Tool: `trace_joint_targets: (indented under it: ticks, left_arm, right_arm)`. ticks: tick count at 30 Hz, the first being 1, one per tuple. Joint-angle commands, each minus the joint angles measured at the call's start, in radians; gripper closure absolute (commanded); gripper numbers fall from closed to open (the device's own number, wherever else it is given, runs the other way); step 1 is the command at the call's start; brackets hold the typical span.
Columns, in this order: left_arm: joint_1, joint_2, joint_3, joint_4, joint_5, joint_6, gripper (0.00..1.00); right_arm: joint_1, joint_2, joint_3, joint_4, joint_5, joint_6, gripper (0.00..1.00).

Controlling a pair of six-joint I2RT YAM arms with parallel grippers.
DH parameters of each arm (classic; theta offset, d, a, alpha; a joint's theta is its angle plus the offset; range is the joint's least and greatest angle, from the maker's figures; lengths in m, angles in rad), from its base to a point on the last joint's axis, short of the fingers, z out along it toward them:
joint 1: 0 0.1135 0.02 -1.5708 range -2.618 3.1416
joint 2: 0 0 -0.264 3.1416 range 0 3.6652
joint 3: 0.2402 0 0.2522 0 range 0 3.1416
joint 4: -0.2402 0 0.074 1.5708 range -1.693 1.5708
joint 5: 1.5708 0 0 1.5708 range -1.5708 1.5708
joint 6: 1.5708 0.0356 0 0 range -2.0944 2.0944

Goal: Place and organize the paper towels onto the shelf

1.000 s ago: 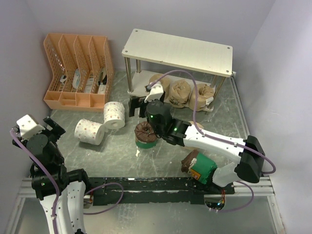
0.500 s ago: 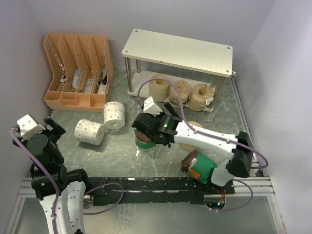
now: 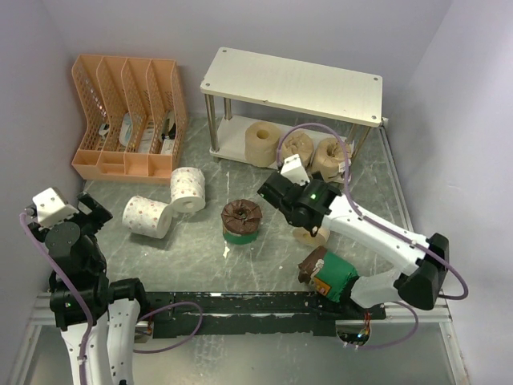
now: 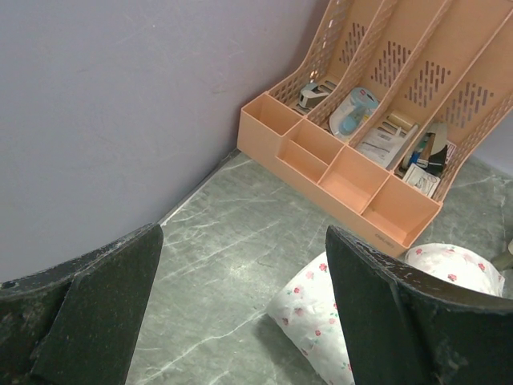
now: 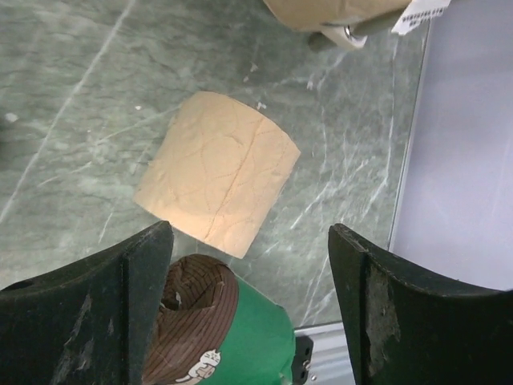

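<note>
Change: right pincer [image 5: 248, 273] backed off from shelf [image 3: 292, 84]; 3 tan rolls [image 3: 296, 148] now on its lower tier.
Right pincer: spread, empty, over loose roll [image 5: 216, 184] lying on bench [image 5: 72, 88]; prob. next pick.
Left pincer [image 4: 240, 265]: spread, idle.

Looks like a robotics lab cell. Boxed in by plain pale walls [image 3: 24, 96] on three sides. Floored with a grey-green marbled tabletop [image 3: 200, 265]. Edged at the front with a black rail [image 3: 256, 305] on metal framing, carrying two arms [image 3: 377, 237] trailing purple cables [image 3: 311, 126]. Stocked with staged-looking props: an orange organizer [image 3: 128, 112], a shelf [image 3: 292, 84], loose rolls [image 3: 148, 216].
</note>
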Motion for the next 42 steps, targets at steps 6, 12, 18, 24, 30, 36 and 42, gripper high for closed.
trace_joint_targets:
  ticks: [6, 12, 18, 24, 30, 36, 42]
  left_arm:
    - [-0.04, -0.015, 0.002, 0.026, -0.012, -0.003, 0.05]
    - [-0.054, -0.015, 0.005, 0.019, -0.009, -0.004, 0.05]
    - [-0.054, -0.015, 0.008, 0.015, -0.006, -0.005, 0.06]
    - [-0.055, -0.016, 0.008, 0.013, -0.009, -0.005, 0.06]
    - [-0.054, -0.02, 0.008, 0.015, -0.011, -0.003, 0.05]
    - [-0.055, -0.022, 0.007, 0.015, -0.016, -0.001, 0.06]
    - [-0.051, -0.024, 0.007, 0.016, -0.016, -0.001, 0.05]
  right_arm:
    - [-0.061, 0.14, -0.069, -0.061, -0.068, 0.218, 0.21]
    - [-0.067, 0.164, -0.103, -0.111, -0.113, 0.304, 0.22]
    - [-0.1, 0.174, -0.121, -0.104, -0.112, 0.32, 0.33]
    - [-0.112, 0.217, -0.142, -0.086, -0.107, 0.329, 0.37]
    - [-0.126, 0.27, -0.146, -0.017, -0.125, 0.273, 0.39]
    - [-0.167, 0.274, -0.166, 0.07, -0.164, 0.199, 0.66]
    - [-0.21, 0.213, -0.188, 0.141, -0.208, 0.153, 0.93]
